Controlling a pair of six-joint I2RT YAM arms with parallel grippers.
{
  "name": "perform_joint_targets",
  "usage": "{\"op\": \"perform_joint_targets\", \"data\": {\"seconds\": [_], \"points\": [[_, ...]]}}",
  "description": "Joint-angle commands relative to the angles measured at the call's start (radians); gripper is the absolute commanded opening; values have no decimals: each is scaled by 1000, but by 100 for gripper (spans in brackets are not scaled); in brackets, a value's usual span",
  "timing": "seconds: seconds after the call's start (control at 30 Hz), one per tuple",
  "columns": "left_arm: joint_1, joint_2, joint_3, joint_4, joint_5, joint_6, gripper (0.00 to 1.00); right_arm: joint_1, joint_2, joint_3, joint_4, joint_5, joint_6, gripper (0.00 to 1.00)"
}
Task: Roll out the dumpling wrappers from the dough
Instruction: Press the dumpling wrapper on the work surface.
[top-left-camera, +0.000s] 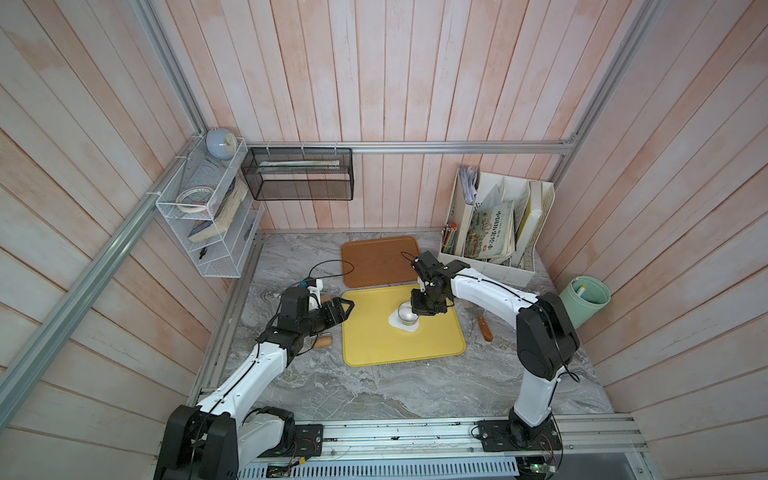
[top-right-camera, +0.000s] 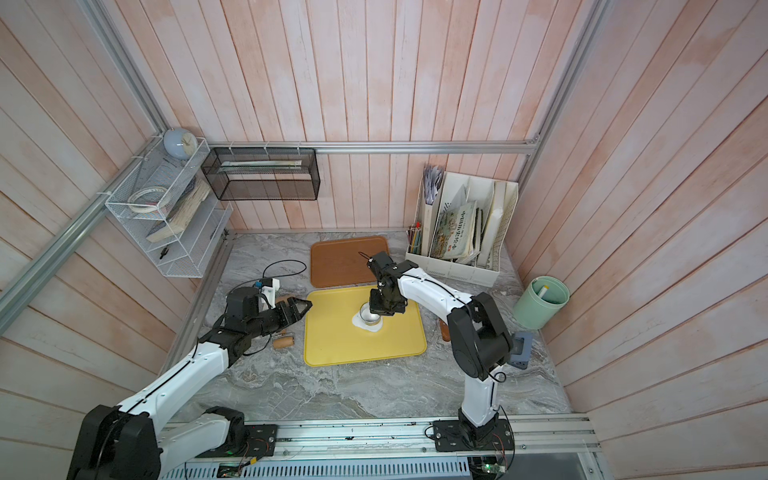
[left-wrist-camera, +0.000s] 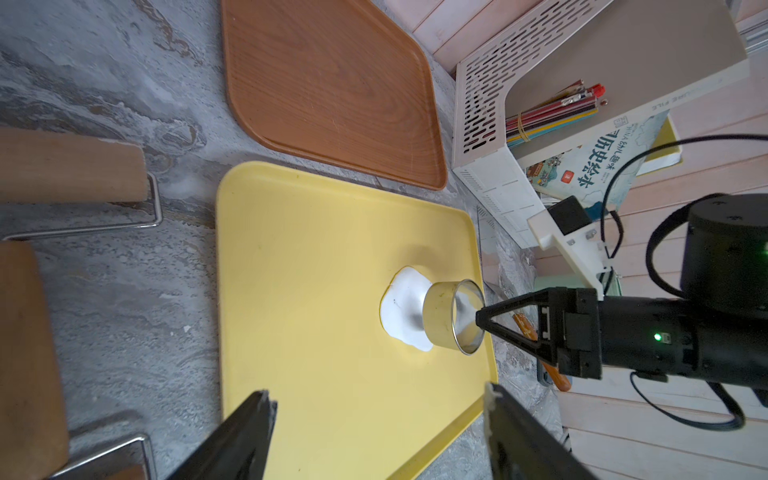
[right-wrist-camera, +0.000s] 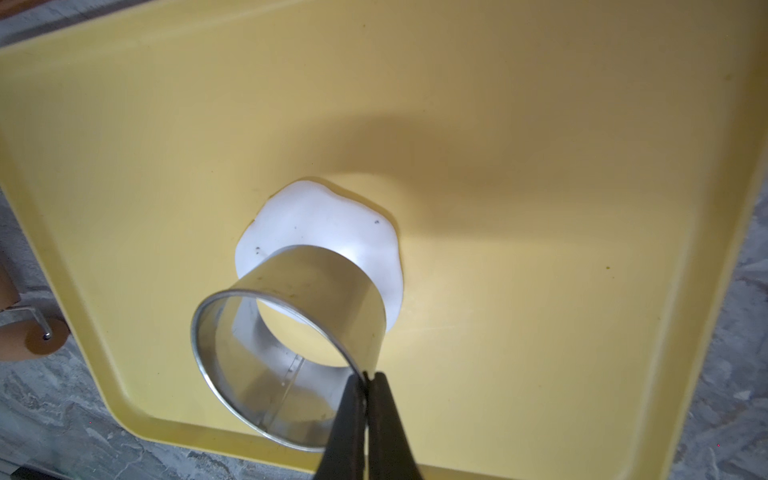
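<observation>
On the grey table (left-wrist-camera: 104, 291) a yellow tray (left-wrist-camera: 316, 257) holds the flattened white dough (left-wrist-camera: 401, 307), ragged at its edge. A metal ring (left-wrist-camera: 440, 316) stands on the dough's right part, and the dough spreads out from under it toward the left. The right gripper (left-wrist-camera: 480, 322) is pinched closed on the ring's upper rim. The left gripper (left-wrist-camera: 376, 397) hangs over the tray's left side with its jaws wide apart. A wooden roller (left-wrist-camera: 70, 166) lies left of the tray. A brown tray (left-wrist-camera: 332, 83) lies just beyond, and at the far right is a white organizer (left-wrist-camera: 490, 124) with pencils (left-wrist-camera: 552, 112) and a book (left-wrist-camera: 598, 162).
</observation>
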Motion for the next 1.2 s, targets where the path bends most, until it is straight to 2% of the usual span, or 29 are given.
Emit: {"op": "perform_joint_targets", "data": {"seconds": [0.0,0.23,1.17], "points": [[-3,6,37,-27,-18,35,84,-3,36,37,-14,-18,-7,0],[-3,11,65,-75,-10,60,86,-12,71,43,-10,-19,-7,0],[-2,17,52,-74,1,60,86,-22,96,17,35,-69,13,0]]}}
